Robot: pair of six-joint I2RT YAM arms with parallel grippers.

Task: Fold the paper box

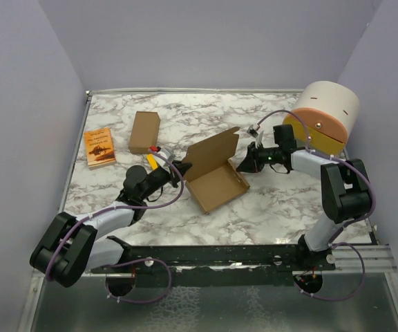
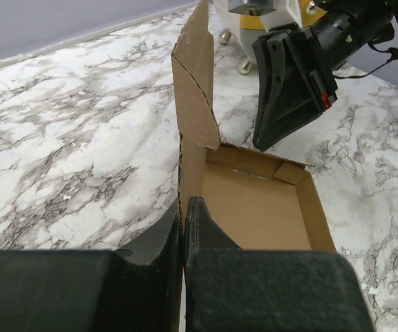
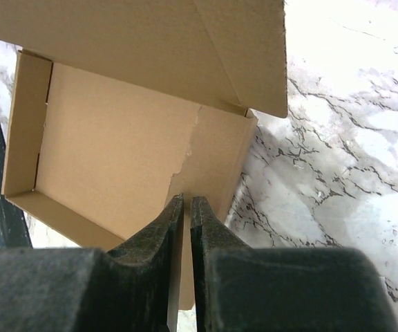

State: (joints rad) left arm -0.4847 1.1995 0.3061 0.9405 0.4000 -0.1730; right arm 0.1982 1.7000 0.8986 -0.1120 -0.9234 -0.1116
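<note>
The paper box [image 1: 216, 183] is a shallow brown cardboard tray in the middle of the table, with its lid flap [image 1: 213, 146] standing up on the far side. My left gripper [image 1: 182, 169] is shut on the left edge of the raised lid flap, which shows between its fingers in the left wrist view [image 2: 184, 211]. My right gripper [image 1: 242, 166] is barely open at the box's right corner. In the right wrist view [image 3: 187, 202] its tips hover over the side wall, with the tray floor [image 3: 109, 159] to the left. It also shows in the left wrist view [image 2: 264, 144], just beyond the far wall.
A narrower brown cardboard box [image 1: 144, 131] and a small orange booklet [image 1: 99, 147] lie at the back left. A large peach and yellow cylinder [image 1: 327, 116] stands at the back right, close to the right arm. Purple walls enclose the marble table [image 1: 275, 200].
</note>
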